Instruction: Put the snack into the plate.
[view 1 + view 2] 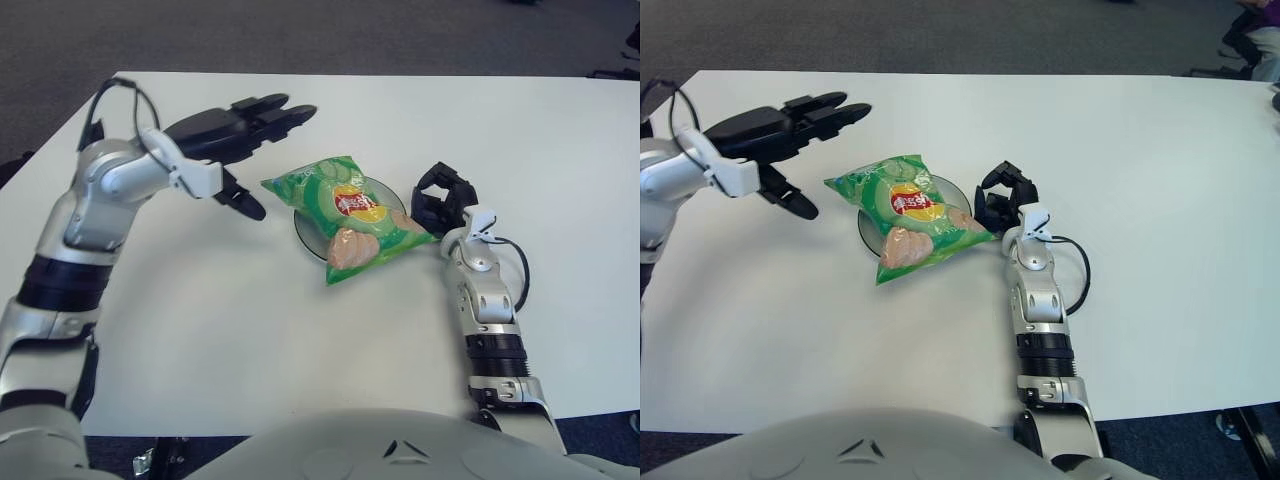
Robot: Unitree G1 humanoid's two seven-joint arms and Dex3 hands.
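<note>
A green snack bag (345, 217) lies across a small dark plate (303, 228) in the middle of the white table, covering most of it. My left hand (245, 135) hovers above the table to the left of the bag, apart from it, with its black fingers spread and nothing in them. My right hand (441, 200) shows just right of the bag and plate, its fingers curled and holding nothing.
The white table (560, 180) stretches wide on all sides, with dark carpet (300, 35) beyond its far edge. A black cable (520, 270) loops beside my right wrist.
</note>
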